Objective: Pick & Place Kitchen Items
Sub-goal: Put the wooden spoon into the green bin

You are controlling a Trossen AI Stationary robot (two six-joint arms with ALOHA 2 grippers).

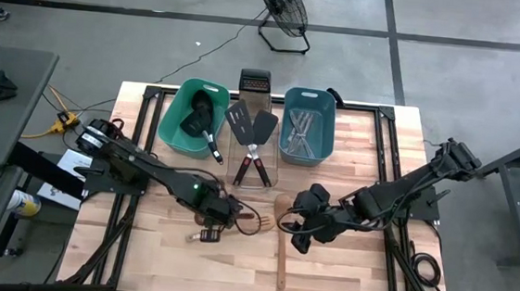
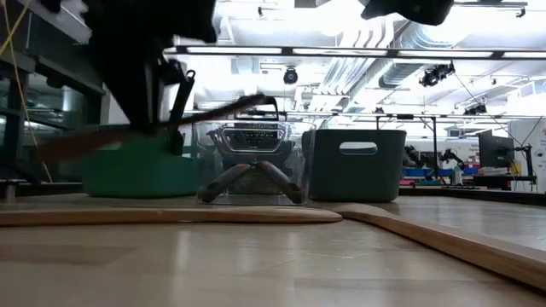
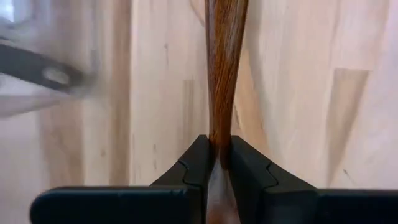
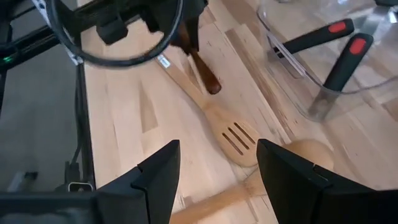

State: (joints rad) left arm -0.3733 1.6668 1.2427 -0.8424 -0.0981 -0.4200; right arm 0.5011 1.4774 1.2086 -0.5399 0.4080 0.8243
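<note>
Your left gripper [image 1: 210,218] is clamping a dark wooden handle [image 3: 222,74] while your right gripper [image 4: 217,171] is hanging open over the spoons.

Nearest you, a long wooden spoon [image 1: 282,245] is lying flat on the table [image 1: 343,273], its bowl just under the right gripper, whose fingers [image 4: 157,171] are standing wide apart and holding nothing. Just beside it, a slotted wooden spatula [image 4: 231,138] is resting flat on the boards, its handle running toward the left gripper. That gripper's fingers [image 3: 194,167] are pressing tight on the dark handle. Farther back, you are seeing three tubs in a row: a teal tub [image 1: 171,120] holding black utensils [image 1: 201,118], a clear tub [image 1: 256,175] with black turners [image 1: 252,122], and a blue tub [image 1: 323,143] with silver metal utensils [image 1: 302,133]. A steel box grater [image 1: 255,80] is standing inside the clear tub.
</note>
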